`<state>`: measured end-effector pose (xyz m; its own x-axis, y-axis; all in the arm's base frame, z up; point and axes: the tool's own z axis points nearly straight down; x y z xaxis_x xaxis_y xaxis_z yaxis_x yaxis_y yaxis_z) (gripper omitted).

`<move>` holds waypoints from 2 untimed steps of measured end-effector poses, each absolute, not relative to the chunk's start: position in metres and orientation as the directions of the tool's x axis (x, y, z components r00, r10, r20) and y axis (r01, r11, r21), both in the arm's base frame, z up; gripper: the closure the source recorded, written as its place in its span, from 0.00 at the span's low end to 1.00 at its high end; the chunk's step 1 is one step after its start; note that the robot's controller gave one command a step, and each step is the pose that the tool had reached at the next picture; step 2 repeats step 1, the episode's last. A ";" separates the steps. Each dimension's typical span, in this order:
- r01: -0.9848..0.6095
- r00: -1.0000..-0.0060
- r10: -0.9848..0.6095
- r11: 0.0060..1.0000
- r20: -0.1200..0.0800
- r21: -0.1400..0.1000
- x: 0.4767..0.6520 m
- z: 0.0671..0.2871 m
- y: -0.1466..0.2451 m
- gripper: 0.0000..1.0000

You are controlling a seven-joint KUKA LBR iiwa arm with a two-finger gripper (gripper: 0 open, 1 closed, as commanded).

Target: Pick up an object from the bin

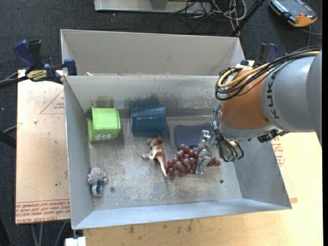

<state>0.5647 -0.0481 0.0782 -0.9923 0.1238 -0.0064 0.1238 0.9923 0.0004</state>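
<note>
Overhead view of the grey metal bin [78,152], with the arm [287,94] entering from the right of the frame, its orange-covered wrist and looped cables over the bin's right-hand part. The gripper [204,160] is lowered to the floor right of centre, at the right-hand end of a bunch of dark red toy grapes [182,161], which it appears to touch; whether the claw is apart, together or clamped on the bunch cannot be told from this angle. The grapes lie on the floor slightly right of and below the middle. Just above them lies a flat blue-grey piece [187,134], partly under the wrist. Just left of the grapes lies a brown toy animal [157,152], close to or touching the bunch. A dark blue ribbed cup [148,119] lies on its side at upper centre, a light green box [105,124] beside it at the upper left, and a small grey figure [96,180] sits well apart in the lower left corner.
</note>
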 end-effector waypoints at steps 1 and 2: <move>0.079 -0.997 0.079 0.997 -0.003 0.000 0.559 0.216 -0.047 1.00; 0.079 -0.997 0.079 0.997 -0.003 0.000 0.559 0.216 -0.047 1.00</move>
